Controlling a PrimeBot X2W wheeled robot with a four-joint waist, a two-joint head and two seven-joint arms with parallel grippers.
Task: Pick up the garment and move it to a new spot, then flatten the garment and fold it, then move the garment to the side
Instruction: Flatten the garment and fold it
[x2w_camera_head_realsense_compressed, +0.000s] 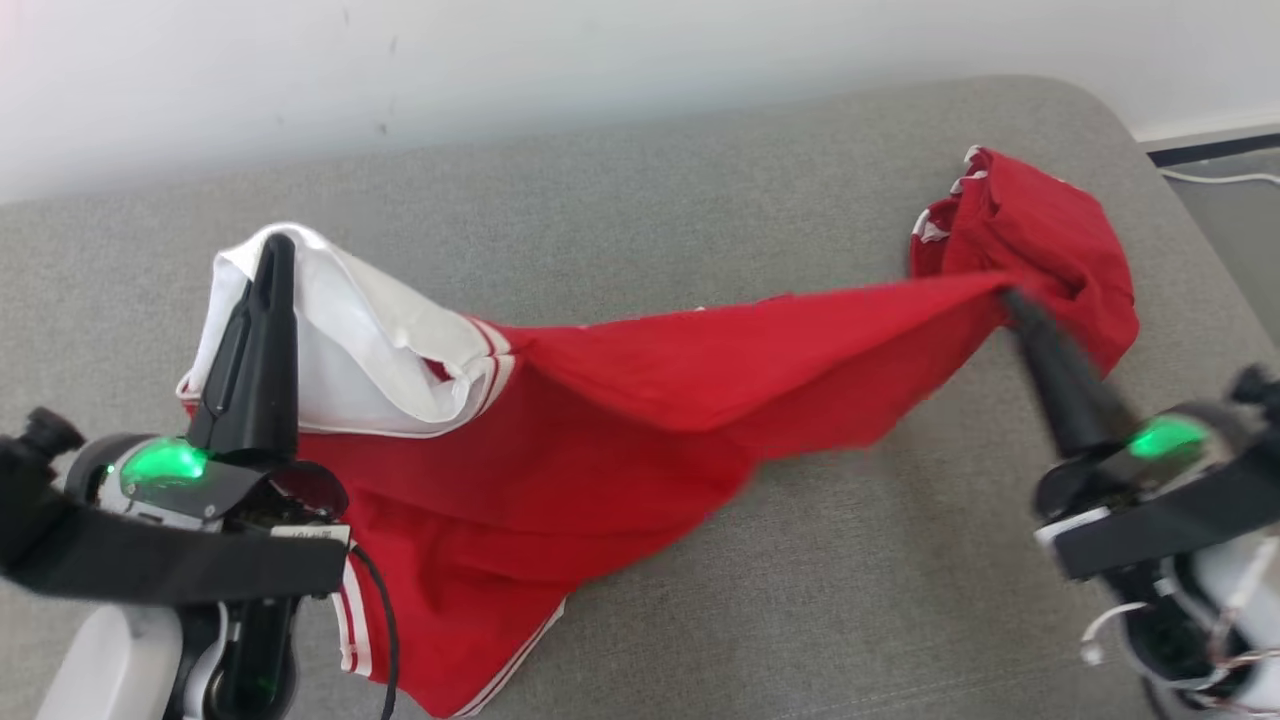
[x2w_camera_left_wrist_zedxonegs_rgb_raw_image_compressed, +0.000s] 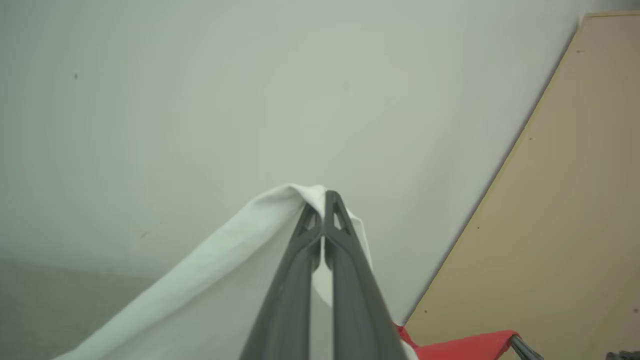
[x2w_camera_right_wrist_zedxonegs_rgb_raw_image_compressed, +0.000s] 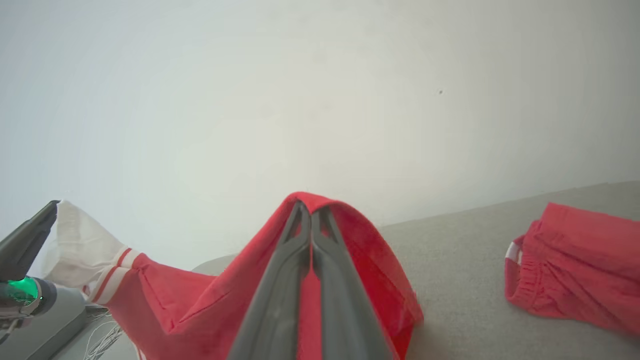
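Head view: the garment (x2w_camera_head_realsense_compressed: 620, 400), red with a white section and red-and-white striped trim, is lifted at 2 points and sags between them. Its lower hem trails onto the grey upholstered surface (x2w_camera_head_realsense_compressed: 800, 560) on the robot's side.

The left gripper (x2w_camera_head_realsense_compressed: 272, 250) has its fingers closed on the white section at the left and holds that part raised. In the left wrist view the 2 fingers meet at their tips, with white cloth pinched between them and draped over them.

The right gripper (x2w_camera_head_realsense_compressed: 1012, 298), somewhat blurred, has its fingers closed on a red edge at the right, and the cloth runs taut from it toward the middle. In the right wrist view the 2 fingers press together with red fabric folded over their tips.

Just behind the right gripper, a second bunched red piece (x2w_camera_head_realsense_compressed: 1040, 220) with white trim lies on the surface. It looks separate from the garment, though the head view leaves that uncertain.

A pale wall (x2w_camera_head_realsense_compressed: 500, 60) backs the surface, and a white cable (x2w_camera_head_realsense_compressed: 1225, 180) lies on the floor (x2w_camera_head_realsense_compressed: 1235, 240) at the far right.
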